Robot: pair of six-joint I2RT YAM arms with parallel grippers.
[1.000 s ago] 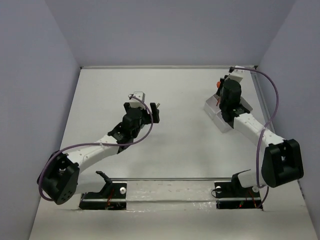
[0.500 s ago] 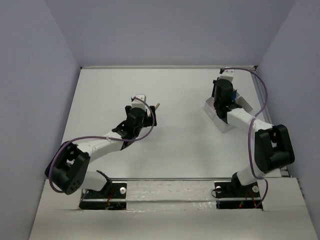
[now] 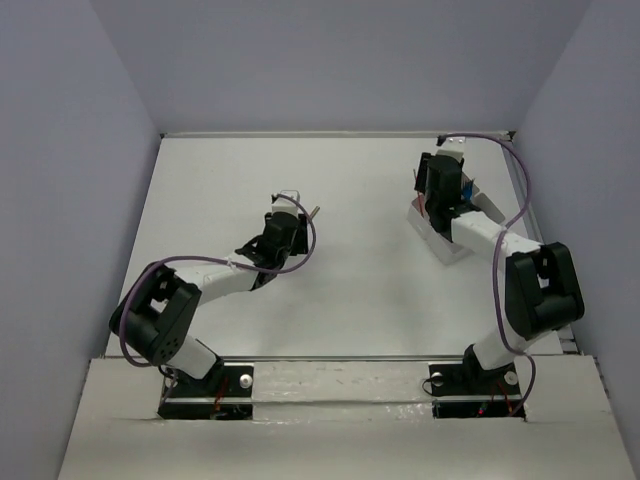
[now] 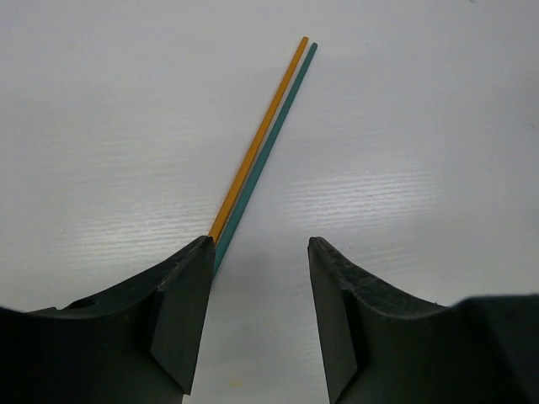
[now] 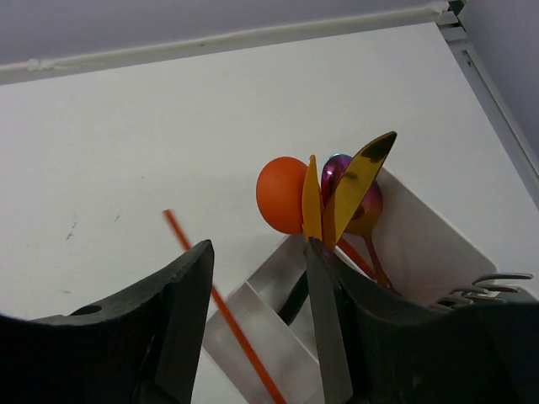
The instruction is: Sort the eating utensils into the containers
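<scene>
Two thin utensil handles, one orange (image 4: pixel 257 139) and one teal (image 4: pixel 271 143), lie side by side on the table. They run out from beside my left gripper's left finger. My left gripper (image 4: pixel 259 244) is open low over the table with nothing between its fingers. My right gripper (image 5: pixel 258 248) is open above the white divided container (image 5: pixel 421 244). A thin red stick (image 5: pixel 221 307) slants loose between its fingers over a compartment. An orange spoon (image 5: pixel 282 194), yellow knives (image 5: pixel 349 189) and a purple spoon (image 5: pixel 368 202) stand in the container.
Silver fork tines (image 5: pixel 497 282) poke out at the container's right end. In the top view the container (image 3: pixel 448 243) sits at the far right near the side wall, and my left gripper (image 3: pixel 290 222) is mid-table. Grey walls close in the table.
My right gripper has opened and the red stick now sits loose between its fingers; that arm moved lower. My left arm lowered toward the two handles and its jaws narrowed.
</scene>
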